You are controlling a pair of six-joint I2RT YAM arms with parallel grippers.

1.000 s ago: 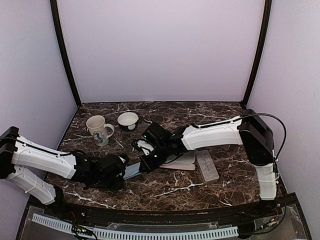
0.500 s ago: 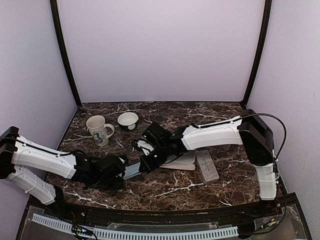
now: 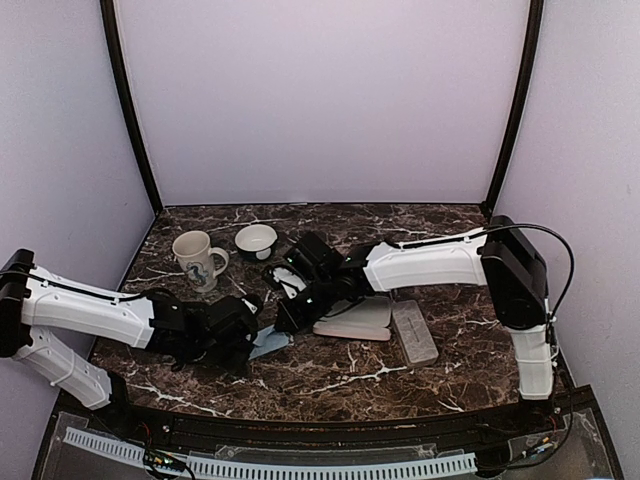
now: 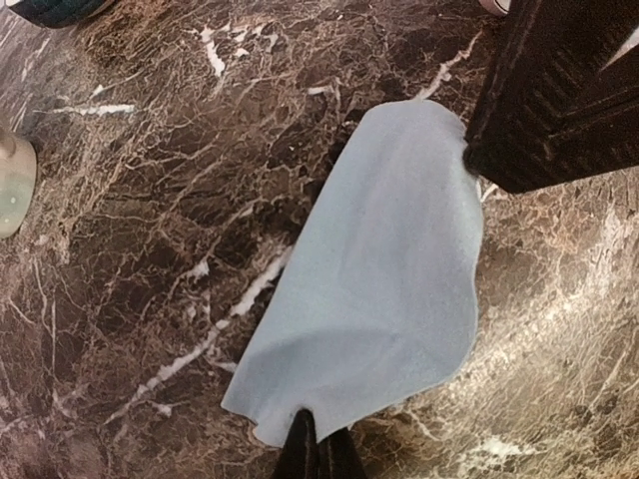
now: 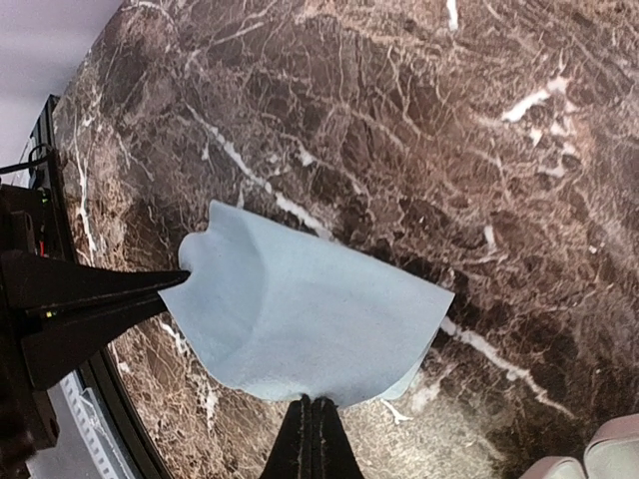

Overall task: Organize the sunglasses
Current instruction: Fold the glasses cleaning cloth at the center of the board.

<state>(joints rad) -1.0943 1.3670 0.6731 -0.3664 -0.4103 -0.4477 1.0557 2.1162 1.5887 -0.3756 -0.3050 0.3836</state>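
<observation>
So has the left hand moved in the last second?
Yes. In the top view the left hand, shut on the cloth, has shifted slightly up in the image.

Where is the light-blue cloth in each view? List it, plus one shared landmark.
Top external: light-blue cloth low, left of centre.
Left wrist: centre, stretching from the bottom edge to the upper right.
Right wrist: lower centre-left.
Shared landmark: the dark marble table beneath it.

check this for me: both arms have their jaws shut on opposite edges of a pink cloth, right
No: the cloth is light blue, not pink, as the left wrist view shows. The left arm and right arm do have their jaws shut on opposite edges of it.
</observation>
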